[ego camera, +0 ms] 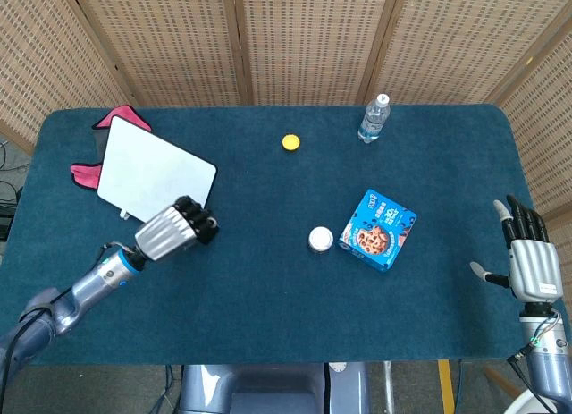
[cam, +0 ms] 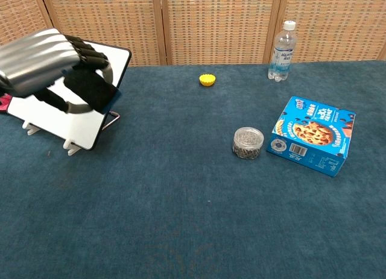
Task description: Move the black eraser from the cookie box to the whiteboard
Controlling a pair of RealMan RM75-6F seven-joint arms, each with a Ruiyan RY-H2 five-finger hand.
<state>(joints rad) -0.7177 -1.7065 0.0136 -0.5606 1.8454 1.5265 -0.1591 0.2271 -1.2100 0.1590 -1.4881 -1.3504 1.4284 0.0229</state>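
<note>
My left hand (ego camera: 175, 229) (cam: 54, 65) grips the black eraser (cam: 90, 87), lifted off the table at the near corner of the whiteboard (ego camera: 154, 179) (cam: 72, 119). In the head view the eraser (ego camera: 206, 226) shows only as a dark edge under the fingers. The white whiteboard leans on small feet at the table's left. The blue cookie box (ego camera: 378, 229) (cam: 312, 134) lies flat at the right with nothing on it. My right hand (ego camera: 532, 262) hangs open at the table's right edge, fingers spread, holding nothing.
A small round jar (ego camera: 321, 239) (cam: 248, 142) sits just left of the cookie box. A yellow cap (ego camera: 290, 142) (cam: 207, 80) and a water bottle (ego camera: 374, 117) (cam: 283, 43) stand at the back. Pink cloth (ego camera: 114, 119) lies behind the whiteboard.
</note>
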